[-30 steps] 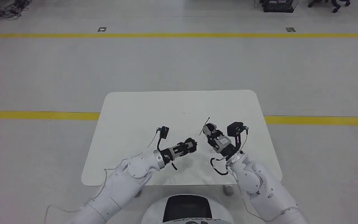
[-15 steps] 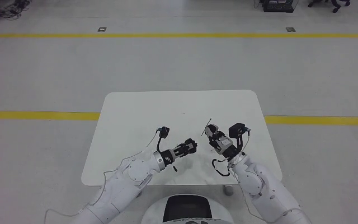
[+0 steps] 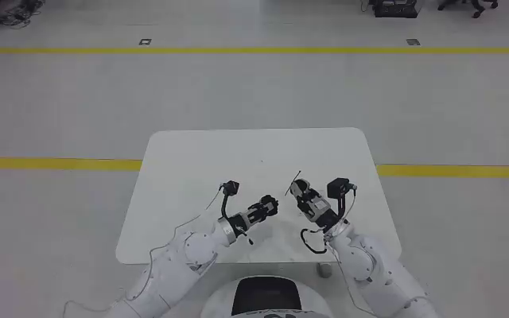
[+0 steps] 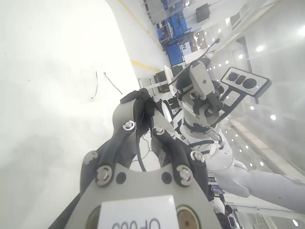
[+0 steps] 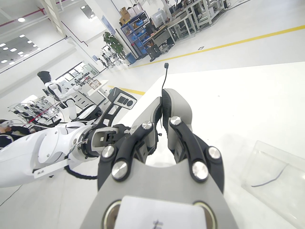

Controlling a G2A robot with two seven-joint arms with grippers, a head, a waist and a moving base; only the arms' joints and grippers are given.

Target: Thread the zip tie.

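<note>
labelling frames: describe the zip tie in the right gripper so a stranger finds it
Over the white table, find the shut right gripper. The black zip tie sticks out of it, square head at the free end, unlike the loose ties lying flat.

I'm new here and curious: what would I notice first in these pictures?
Probably the two grippers facing each other above the white table. The right gripper pinches a black zip tie that pokes up past its fingertips, and the left gripper is shut on a thin black strap. A clear bag lies on the table beside the right one.
</note>
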